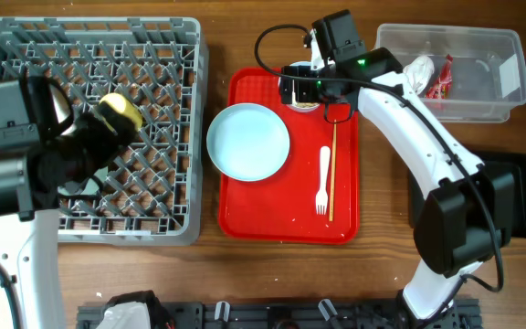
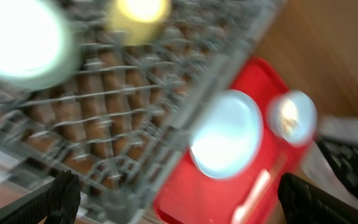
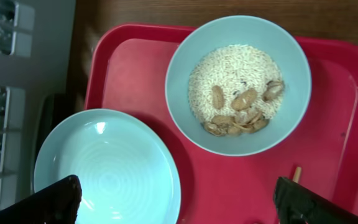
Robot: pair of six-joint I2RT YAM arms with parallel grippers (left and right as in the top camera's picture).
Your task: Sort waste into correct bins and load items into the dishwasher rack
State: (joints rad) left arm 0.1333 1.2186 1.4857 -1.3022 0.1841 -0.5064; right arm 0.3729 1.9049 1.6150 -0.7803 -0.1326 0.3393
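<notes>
Nearest the robot's side of the table, on the right, the flat black tray lies partly under the right arm. Just left of it the red serving tray carries the white fork and, right beside that, the thin chopsticks, both lying lengthwise and untouched. Further up the same tray sits the light blue plate, bare, at its left edge. To the left the big grey rack fills that end of the table. The left gripper hangs over it with its fingers spread as wide as they go, holding nothing and touching nothing. Its wrist view is badly blurred, but the yellow cup shows in the rack, with a pale round bowl-like shape beside it, too soft to make out further. At the far end of the red serving tray stands the mint bowl, with pale grainy food scraps and some brown bits in it. The right gripper hovers above it, fingers wide apart, clear of bowl and plate alike. Farthest back on the right, the clear tub holds the crumpled white tissue and the red wrapper, touching each other at its left side.
</notes>
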